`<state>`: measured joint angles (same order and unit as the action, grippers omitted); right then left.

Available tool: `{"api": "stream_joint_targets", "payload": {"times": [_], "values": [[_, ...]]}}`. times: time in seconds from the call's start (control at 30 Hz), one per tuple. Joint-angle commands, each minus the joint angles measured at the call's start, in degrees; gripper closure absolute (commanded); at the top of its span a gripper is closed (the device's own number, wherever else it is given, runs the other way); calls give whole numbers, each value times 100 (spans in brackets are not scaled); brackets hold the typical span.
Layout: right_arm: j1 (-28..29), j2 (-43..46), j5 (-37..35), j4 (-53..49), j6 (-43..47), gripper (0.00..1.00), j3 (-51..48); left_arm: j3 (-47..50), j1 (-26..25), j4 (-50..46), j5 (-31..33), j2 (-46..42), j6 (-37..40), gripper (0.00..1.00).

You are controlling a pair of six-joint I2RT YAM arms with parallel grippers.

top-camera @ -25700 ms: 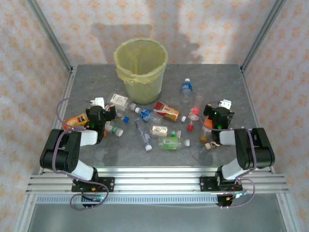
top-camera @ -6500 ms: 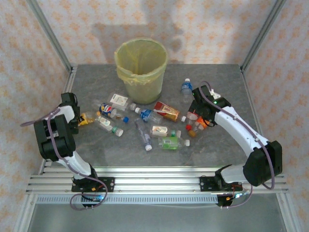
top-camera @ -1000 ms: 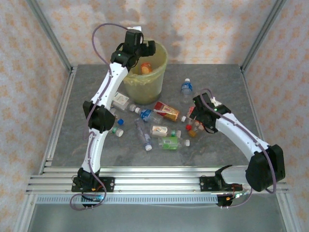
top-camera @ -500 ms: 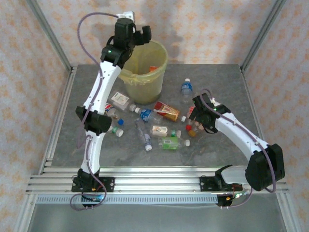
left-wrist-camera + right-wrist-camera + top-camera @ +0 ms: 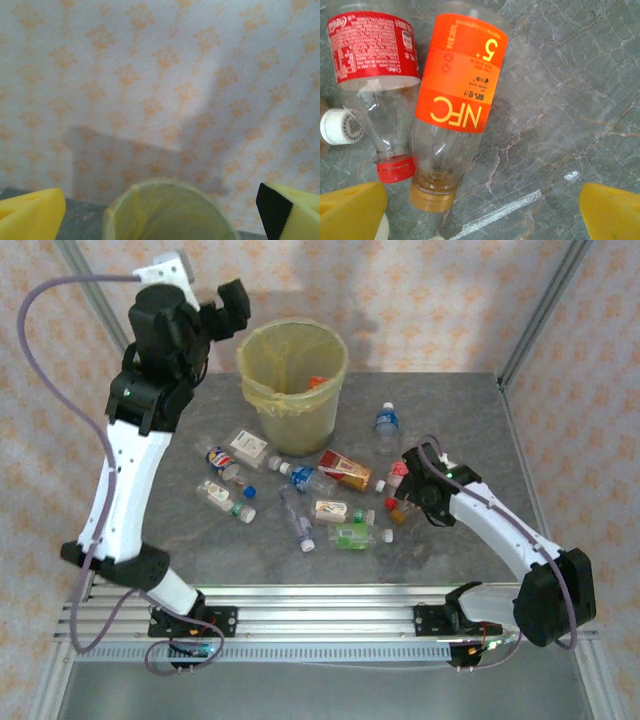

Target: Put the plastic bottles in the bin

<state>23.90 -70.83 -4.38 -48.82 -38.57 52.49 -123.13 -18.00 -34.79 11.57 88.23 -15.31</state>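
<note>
The bin (image 5: 292, 390), lined with a yellowish bag, stands at the back of the table with an orange-labelled bottle (image 5: 317, 383) inside. My left gripper (image 5: 218, 312) hangs high, left of the bin, open and empty. In the left wrist view the bin (image 5: 167, 210) rim sits between the yellow fingertips (image 5: 30, 215). Several plastic bottles (image 5: 347, 470) lie scattered mid-table. My right gripper (image 5: 405, 492) hovers low and open over an orange-labelled bottle (image 5: 457, 85) and a red-labelled bottle (image 5: 372, 47) lying side by side. Its fingertips (image 5: 612, 210) straddle bare table beside the amber cap (image 5: 432, 195).
A blue-labelled bottle (image 5: 386, 420) lies right of the bin. A green-labelled bottle (image 5: 355, 535) and a clear one (image 5: 298, 520) lie nearer the front. More bottles (image 5: 225, 498) lie left of centre. Metal frame posts (image 5: 100, 310) flank the grey stone table (image 5: 470, 410).
My left arm has swung up and to the left, away from above the bin, with its jaws empty. My right gripper has edged slightly nearer over the same bottles.
</note>
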Motion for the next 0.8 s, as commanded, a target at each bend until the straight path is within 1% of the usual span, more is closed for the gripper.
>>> {"api": "stream_joint_targets", "payload": {"times": [0.0, 0.2, 0.4, 0.5, 0.6, 0.77], "values": [[104, 139, 50, -214, -101, 1, -88, 1094, 16, 218, 361, -546, -270, 0], [237, 115, 112, -174, -151, 1, -185, 3140, 16, 382, 804, -1980, -726, 0], [308, 70, 111, -122, -232, 1, -239, 4705, 16, 36, 1261, -3081, -1259, 0], [308, 21, 174, -43, -261, 1, -266, 5317, 16, -189, 1405, -3445, -1496, 0], [308, -94, 260, -1, -274, 1, -207, 5789, 16, -342, 1714, -3744, -1870, 0], [308, -431, 420, 147, -248, 1, -86, 6402, 16, -229, 2161, -4199, -2175, 0]]}}
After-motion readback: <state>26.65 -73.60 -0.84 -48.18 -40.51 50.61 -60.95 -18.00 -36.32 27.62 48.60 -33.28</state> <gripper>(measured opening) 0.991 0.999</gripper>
